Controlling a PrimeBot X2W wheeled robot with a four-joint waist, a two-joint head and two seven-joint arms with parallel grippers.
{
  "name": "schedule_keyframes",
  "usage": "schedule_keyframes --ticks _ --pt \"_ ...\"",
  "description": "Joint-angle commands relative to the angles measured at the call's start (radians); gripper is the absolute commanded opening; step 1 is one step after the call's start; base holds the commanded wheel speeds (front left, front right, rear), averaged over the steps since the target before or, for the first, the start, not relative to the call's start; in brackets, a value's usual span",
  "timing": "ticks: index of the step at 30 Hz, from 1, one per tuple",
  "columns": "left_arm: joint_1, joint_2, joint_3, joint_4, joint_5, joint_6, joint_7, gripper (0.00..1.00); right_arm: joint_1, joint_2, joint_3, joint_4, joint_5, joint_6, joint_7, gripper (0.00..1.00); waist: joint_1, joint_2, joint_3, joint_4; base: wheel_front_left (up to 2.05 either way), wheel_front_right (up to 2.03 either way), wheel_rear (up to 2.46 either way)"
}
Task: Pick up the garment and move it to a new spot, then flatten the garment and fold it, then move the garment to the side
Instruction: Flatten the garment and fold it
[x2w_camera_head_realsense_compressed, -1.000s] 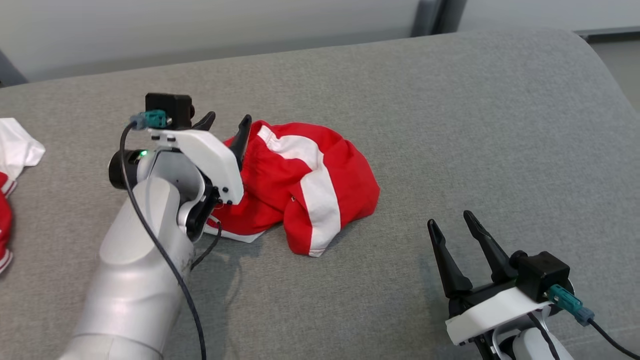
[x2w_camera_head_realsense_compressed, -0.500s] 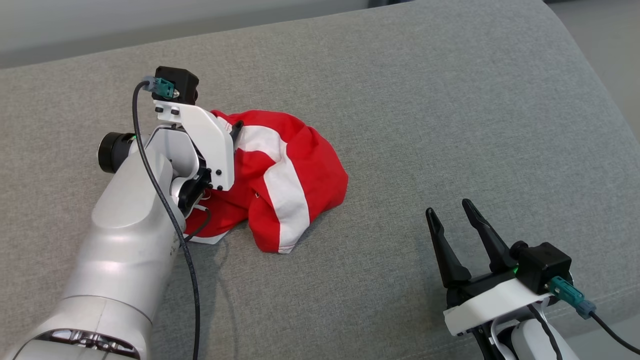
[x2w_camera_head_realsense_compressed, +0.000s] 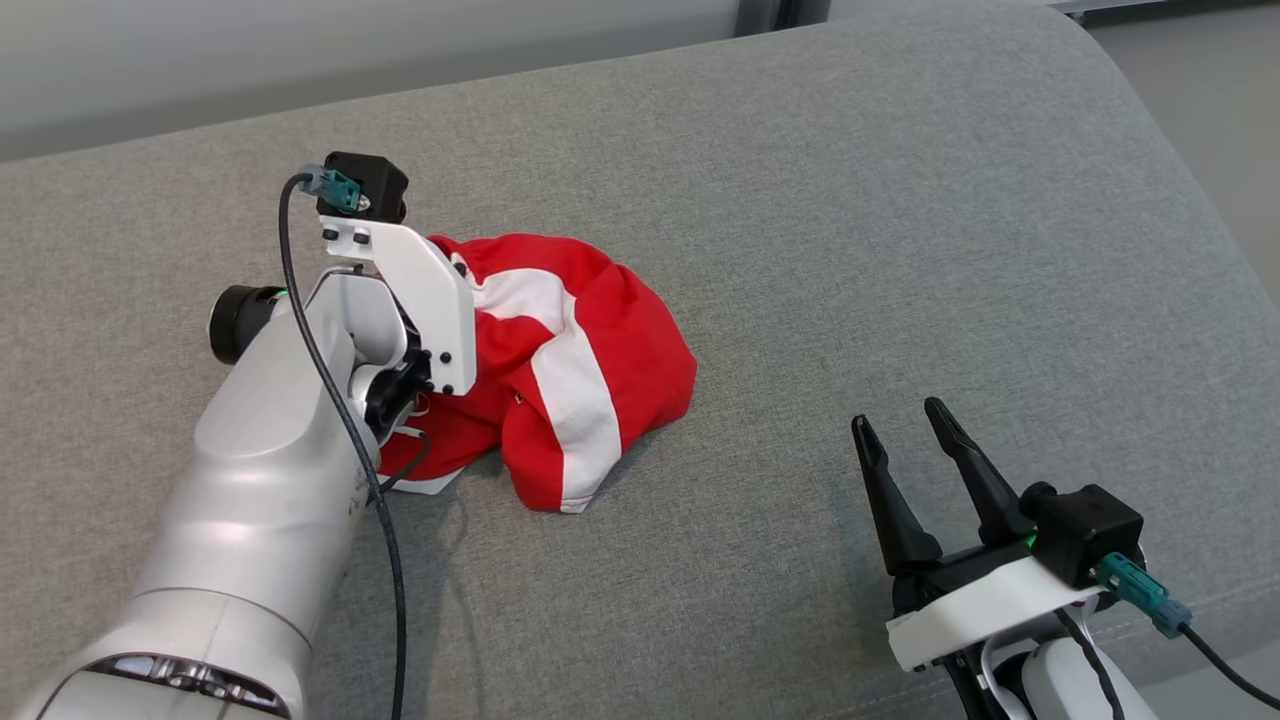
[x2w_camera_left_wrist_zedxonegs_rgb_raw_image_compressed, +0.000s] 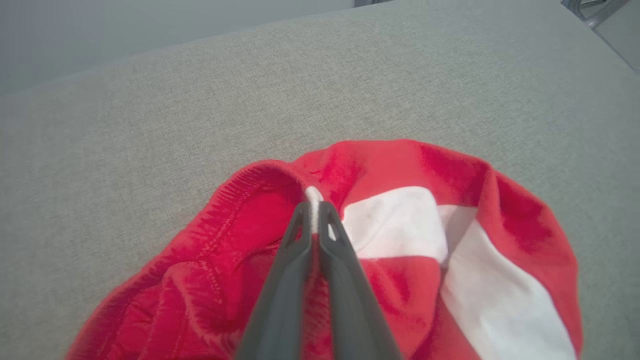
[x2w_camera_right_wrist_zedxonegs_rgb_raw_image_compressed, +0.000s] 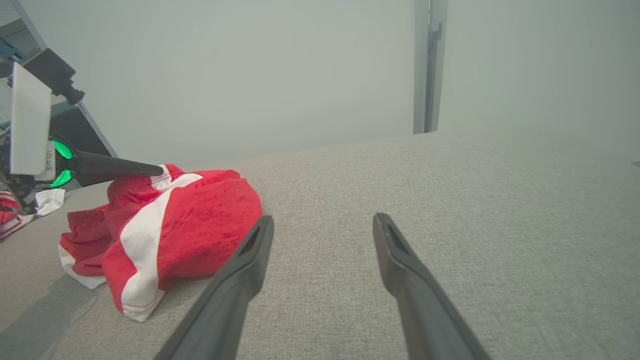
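**A:** What is the left gripper doing?

**B:** Its two fingers are pressed together on the garment. They pinch a fold by the waistband, and a bit of white cloth sticks up between the tips.

**A:** Where does the garment lie from there?

**B:** It is bunched on the grey cushion, under that gripper and ahead of it. In the left wrist view the red bulk with its white stripes spreads to the right of the fingers. The gathered elastic edge curls away to their left.

**A:** Is it off the cushion?

**B:** The pinched edge stands a little higher than the rest, at the fingertips. The rest of the heap rests on the cushion.

**A:** And the right gripper?

**B:** Its fingers are spread wide, with bare cushion showing between them. The garment lies well apart from it, ahead and to the left of its tips. I cannot tell whether those fingers touch the cushion.
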Motion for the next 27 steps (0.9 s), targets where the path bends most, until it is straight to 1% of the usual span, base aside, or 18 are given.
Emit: schedule_keyframes --ticks 1,4,8,9,10,11,15,18,22,27 --pt "-0.017 0.025 0.011 -0.038 -0.019 -0.007 -0.016 0.00 -0.007 0.004 0.025 -0.030 0.003 0.001 -0.011 1.00 0.0000 0.0000 -0.002 0.005 0.00 0.00 0.00" --pt "0.011 0.031 -0.001 -0.097 -0.057 -0.007 -0.086 0.00 -0.008 0.003 0.040 -0.033 0.011 0.001 -0.011 1.00 0.0000 0.0000 -0.007 0.021 0.00 0.00 0.00" --pt "0.090 0.069 0.001 -0.187 -0.112 -0.007 -0.202 0.00 -0.005 -0.002 0.070 -0.031 0.048 0.001 -0.011 1.00 0.0000 0.0000 -0.013 0.063 0.00 0.00 0.00" --pt "0.090 0.069 0.001 -0.187 -0.112 -0.007 -0.202 0.00 -0.005 -0.002 0.070 -0.031 0.048 0.001 -0.011 1.00 0.0000 0.0000 -0.013 0.063 0.00 0.00 0.00" --pt "0.147 0.089 -0.004 -0.233 -0.136 -0.007 -0.246 0.00 -0.003 -0.010 0.089 -0.022 0.065 0.001 -0.011 1.00 0.0000 0.0000 -0.017 0.091 0.00 0.00 0.00" --pt "0.175 0.101 -0.001 -0.256 -0.148 -0.007 -0.274 0.00 -0.002 -0.014 0.097 -0.017 0.072 0.001 -0.011 1.00 0.0000 0.0000 -0.020 0.105 0.00 0.00 0.00" --pt "0.295 0.157 -0.016 -0.363 -0.190 -0.007 -0.351 0.00 0.001 -0.024 0.125 -0.004 0.102 0.001 -0.011 1.00 0.0000 0.0000 -0.035 0.153 0.00 0.00 0.00" --pt "0.374 0.188 0.006 -0.437 -0.215 -0.007 -0.407 0.00 0.005 -0.034 0.141 0.007 0.125 0.001 -0.011 1.00 0.0000 0.0000 -0.045 0.186 0.00 0.00 0.00" --pt "0.478 0.210 -0.010 -0.550 -0.243 -0.007 -0.445 0.00 0.009 -0.051 0.178 0.035 0.166 0.001 -0.011 1.00 0.0000 0.0000 -0.056 0.221 0.00 0.00 0.00" --pt "0.599 0.244 -0.025 -0.659 -0.270 -0.006 -0.444 0.00 0.002 -0.066 0.238 0.076 0.250 0.001 -0.011 1.00 0.0000 0.0000 -0.063 0.247 0.00 0.00 0.00"
